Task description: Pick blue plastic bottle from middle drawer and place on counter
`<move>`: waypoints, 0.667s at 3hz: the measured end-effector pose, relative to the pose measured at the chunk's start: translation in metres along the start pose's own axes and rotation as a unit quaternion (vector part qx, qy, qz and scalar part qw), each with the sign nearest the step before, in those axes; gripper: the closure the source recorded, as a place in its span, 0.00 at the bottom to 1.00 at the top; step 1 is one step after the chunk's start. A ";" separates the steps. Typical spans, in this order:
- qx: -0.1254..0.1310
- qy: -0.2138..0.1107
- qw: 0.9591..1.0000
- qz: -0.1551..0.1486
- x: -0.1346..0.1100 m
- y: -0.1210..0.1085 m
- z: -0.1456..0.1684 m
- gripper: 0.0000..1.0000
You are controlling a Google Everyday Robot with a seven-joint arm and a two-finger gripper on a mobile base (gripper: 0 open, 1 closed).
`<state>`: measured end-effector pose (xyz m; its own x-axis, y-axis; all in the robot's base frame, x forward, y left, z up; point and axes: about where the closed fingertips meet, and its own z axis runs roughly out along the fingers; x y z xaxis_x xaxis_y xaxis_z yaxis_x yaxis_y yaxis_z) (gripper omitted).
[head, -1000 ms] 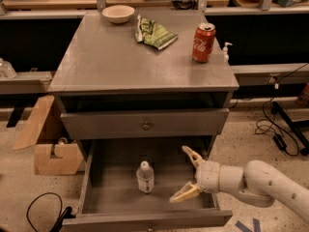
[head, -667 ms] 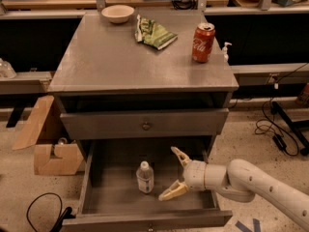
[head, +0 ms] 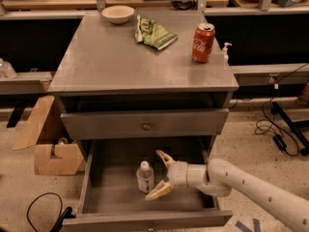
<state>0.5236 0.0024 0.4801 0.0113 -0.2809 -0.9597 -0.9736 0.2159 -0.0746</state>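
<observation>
The blue plastic bottle (head: 145, 177), clear with a white cap and a pale label, stands upright on the floor of the open middle drawer (head: 113, 197). My gripper (head: 158, 176) reaches in from the right on a white arm. Its two tan fingers are spread open, just to the right of the bottle, one fingertip (head: 161, 154) above and behind it, the other low near its base. The bottle is not held. The counter (head: 120, 57) is the grey top of the cabinet above.
On the counter stand a red Coca-Cola can (head: 203, 42), a green snack bag (head: 154, 33) and a white bowl (head: 118, 13). A closed drawer front with a knob (head: 146, 126) sits above the open drawer. A cardboard box (head: 46, 139) lies on the floor at left; cables lie at right.
My gripper has moved left inside the drawer, from its right side to right beside the bottle. The fingers stay spread. The bottle has not moved.
</observation>
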 end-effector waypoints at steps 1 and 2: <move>-0.015 -0.016 1.000 0.012 0.012 0.008 0.023 0.00; -0.028 -0.024 0.999 0.019 0.019 0.016 0.043 0.18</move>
<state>0.5183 0.0404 0.4487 -0.0166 -0.2276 -0.9736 -0.9845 0.1735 -0.0238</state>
